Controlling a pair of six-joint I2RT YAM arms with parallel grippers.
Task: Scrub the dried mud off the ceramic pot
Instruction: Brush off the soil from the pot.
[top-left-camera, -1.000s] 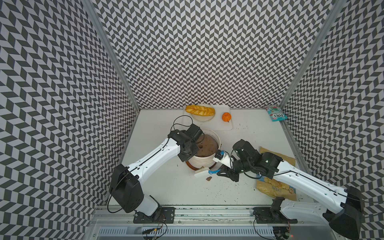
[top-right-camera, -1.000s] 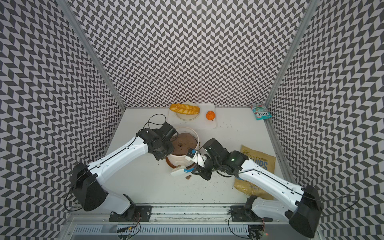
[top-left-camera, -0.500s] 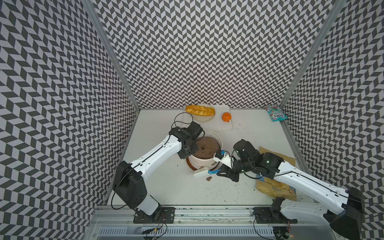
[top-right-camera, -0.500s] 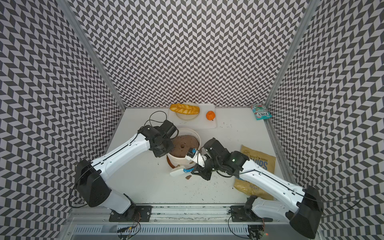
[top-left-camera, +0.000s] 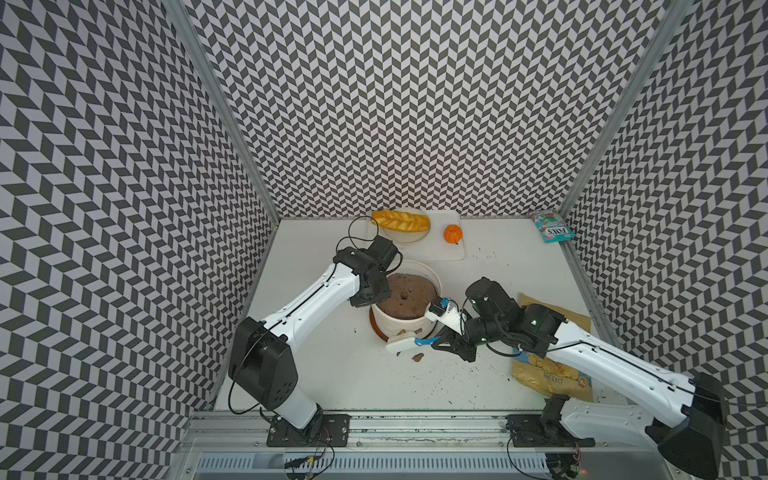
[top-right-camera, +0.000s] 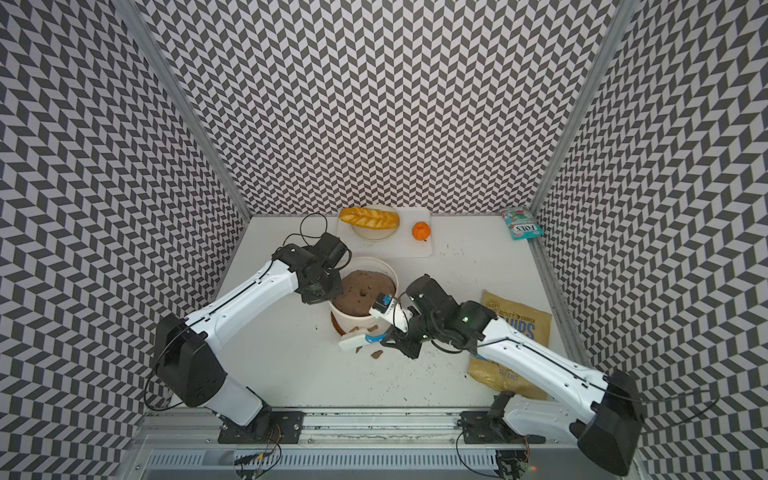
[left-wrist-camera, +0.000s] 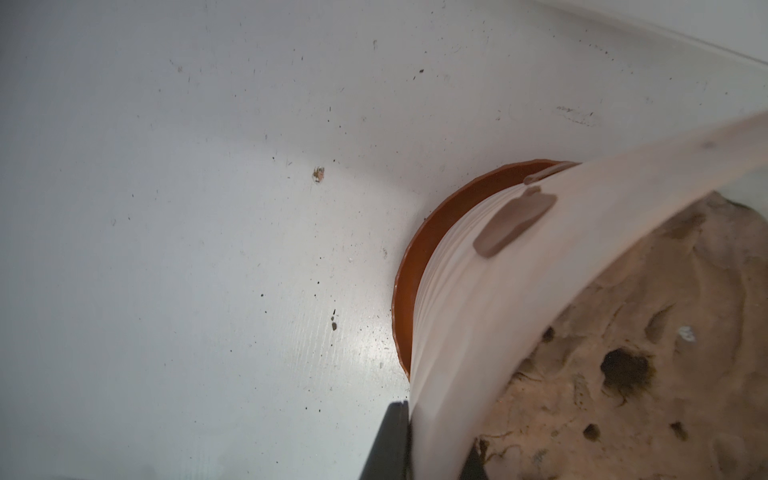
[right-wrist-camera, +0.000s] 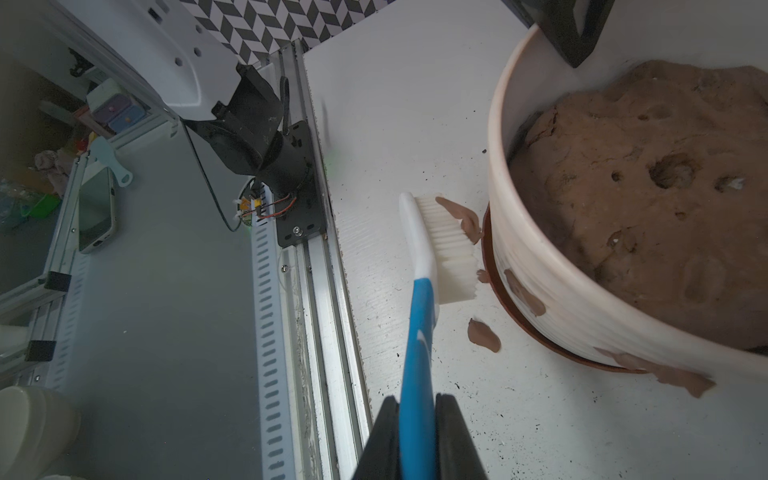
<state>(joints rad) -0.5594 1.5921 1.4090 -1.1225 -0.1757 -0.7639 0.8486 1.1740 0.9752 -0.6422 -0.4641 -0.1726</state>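
Note:
The ceramic pot (top-left-camera: 405, 322) (top-right-camera: 358, 323) is white and ribbed, filled with brown soil, and stands on a terracotta saucer (left-wrist-camera: 419, 249). My left gripper (top-left-camera: 372, 296) (left-wrist-camera: 432, 453) is shut on its rim, one finger outside the wall (left-wrist-camera: 478, 291) and one inside over the soil. Dried mud blotches stick to the wall (left-wrist-camera: 515, 224) (right-wrist-camera: 524, 293). Flakes lie on the table. My right gripper (right-wrist-camera: 417, 415) (top-left-camera: 438, 343) is shut on the blue handle of a white-bristled brush (right-wrist-camera: 424, 266) (top-right-camera: 353, 341). Its bristles, with mud on them, sit beside the saucer.
A cutting board (top-left-camera: 451, 249) at the back carries a plate with bread (top-left-camera: 401, 220) and an orange (top-left-camera: 453, 233). A chips bag (top-left-camera: 548, 374) lies under my right arm. A candy packet (top-left-camera: 552, 226) is at the back right. Dark crumbs dot the table.
My left gripper's jaws have closed onto the pot's rim, and that arm has shifted slightly. The right arm and brush have stayed almost still.

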